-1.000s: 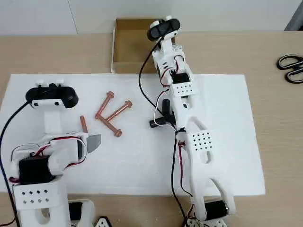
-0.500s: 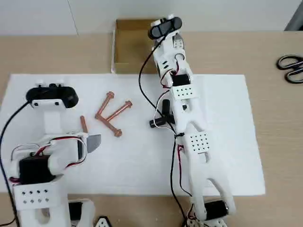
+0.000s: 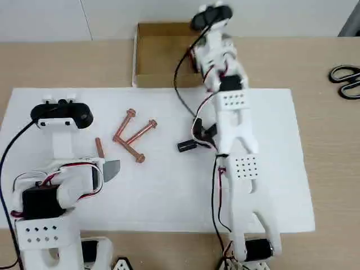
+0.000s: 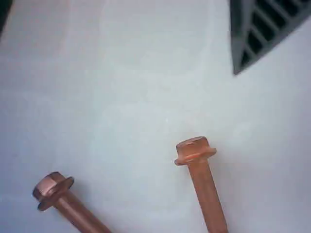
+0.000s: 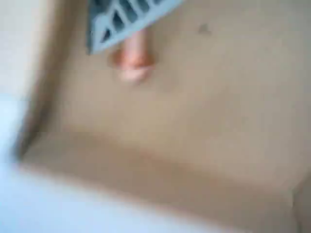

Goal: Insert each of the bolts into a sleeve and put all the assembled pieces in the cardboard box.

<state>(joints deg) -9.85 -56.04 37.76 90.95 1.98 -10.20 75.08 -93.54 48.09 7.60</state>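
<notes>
Four loose bolts [image 3: 140,132] seen on white sheet [image 3: 270,185], left of black sleeve [image 3: 187,146]; cardboard box [image 3: 160,56] set far on counter [image 3: 67,56].
Left wrist: left claw [image 3: 110,169] spread apart, nothing gripped.
Right wrist: bolt [image 5: 131,60] released from right claw [image 5: 129,46], on box floor.

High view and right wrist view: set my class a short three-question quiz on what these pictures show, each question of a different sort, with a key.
1. True or false: the scissors lie on the white mat.
2. How many copper bolts lie loose on the mat? A two, B four, C six.
3. In the right wrist view, what lies in the cardboard box?
Key: 1 false; 2 B; 3 a copper bolt.
</notes>
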